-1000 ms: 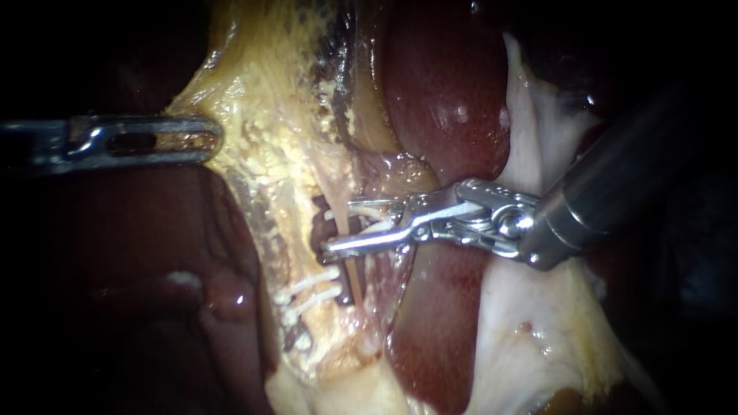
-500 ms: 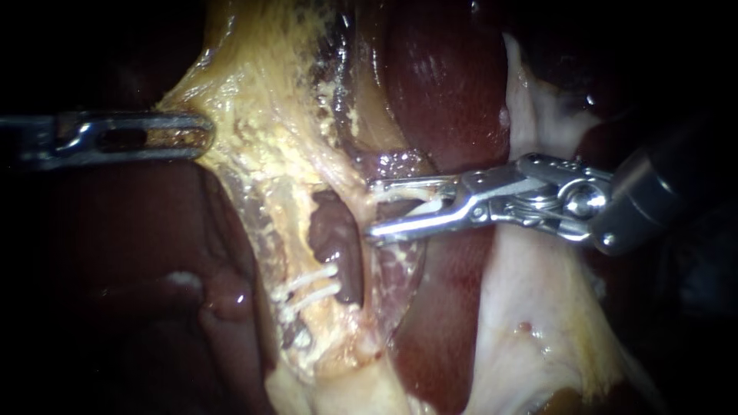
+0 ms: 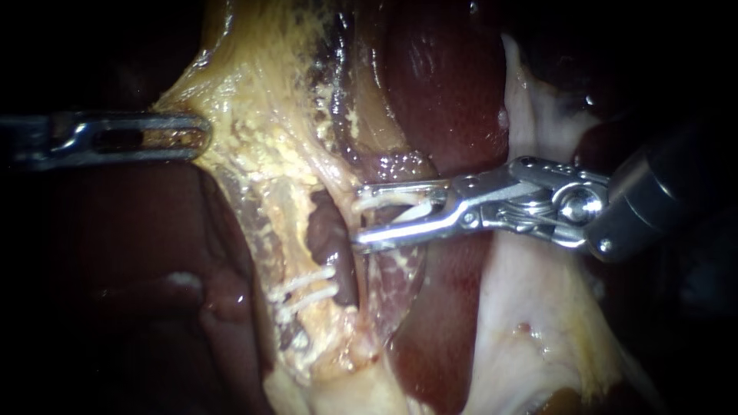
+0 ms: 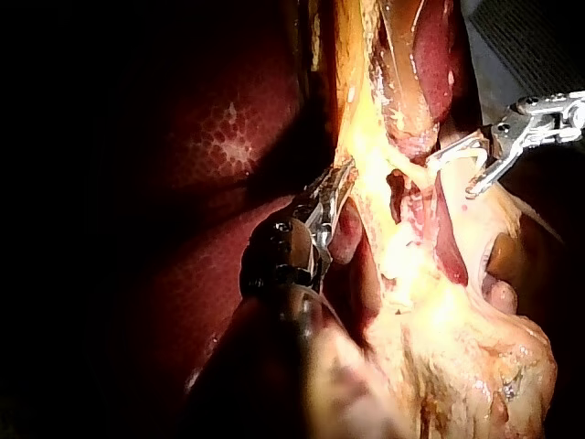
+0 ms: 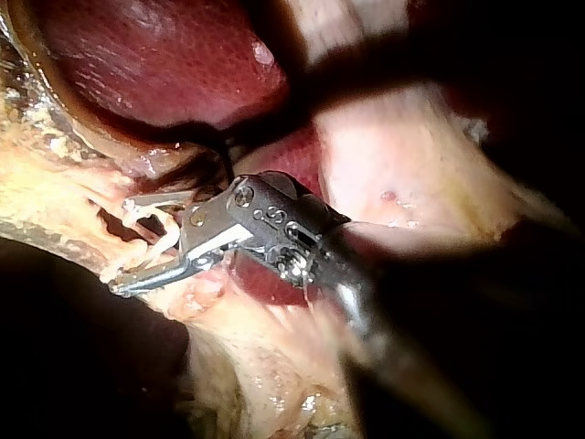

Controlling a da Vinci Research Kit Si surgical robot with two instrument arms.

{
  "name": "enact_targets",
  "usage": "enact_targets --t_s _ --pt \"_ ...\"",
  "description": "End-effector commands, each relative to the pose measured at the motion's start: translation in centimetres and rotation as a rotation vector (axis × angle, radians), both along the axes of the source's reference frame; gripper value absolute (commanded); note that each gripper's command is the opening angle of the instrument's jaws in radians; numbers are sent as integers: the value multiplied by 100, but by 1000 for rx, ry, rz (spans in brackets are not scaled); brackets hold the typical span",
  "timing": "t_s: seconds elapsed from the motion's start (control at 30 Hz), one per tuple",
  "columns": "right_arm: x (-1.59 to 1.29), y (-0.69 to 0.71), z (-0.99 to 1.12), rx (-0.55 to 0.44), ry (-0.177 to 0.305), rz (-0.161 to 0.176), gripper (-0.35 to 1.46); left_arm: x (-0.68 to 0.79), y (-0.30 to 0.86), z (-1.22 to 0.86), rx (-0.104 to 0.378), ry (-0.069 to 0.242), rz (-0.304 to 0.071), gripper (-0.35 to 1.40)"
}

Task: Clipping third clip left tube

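My right instrument [image 3: 355,217] has edged back toward the left tube [image 3: 283,223] just ahead of its spread jaws, which carry a white clip [image 3: 400,210]; I'd seat them fully astride it, beyond the two placed clips [image 3: 307,286], while my left instrument [image 3: 192,135] pinches the yellow tissue [image 3: 254,131] taut.

open gap [image 3: 332,238] beside tube [image 3: 283,227], clips [image 3: 307,286] below

Left instrument [image 3: 201,138] reaches in level, its jaws clamped flat on tissue [image 3: 238,146] at their tips; right instrument [image 3: 361,217] enters slanting, its jaws spread, with a clip [image 3: 415,209] seated between them and touching both.
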State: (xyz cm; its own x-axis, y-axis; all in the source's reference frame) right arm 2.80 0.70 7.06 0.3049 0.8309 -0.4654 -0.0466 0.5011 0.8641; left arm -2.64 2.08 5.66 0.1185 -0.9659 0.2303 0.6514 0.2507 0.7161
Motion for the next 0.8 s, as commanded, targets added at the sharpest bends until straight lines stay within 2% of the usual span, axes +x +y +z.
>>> enact_targets --t_s 0.03,0.23,0.37,0.5,0.6,0.8 --pt "0 -2 7 -6 -11 -2 60 0 0 0 0 0 0 -35" --pt "-3 -13 54 -35 -59 -23 60 0 0 0 0 0 0 -35" --pt "-10 -11 67 -50 -94 -22 60 0 0 0 0 0 0 -35" --pt "-21 -1 59 -64 -101 -11 60 0 0 0 0 0 0 -35" --pt "-28 7 46 -71 -101 -9 60 -1 0 0 0 0 0 -35" --pt "-31 17 4 -65 -47 17 60 0 0 0 0 0 0 -35"
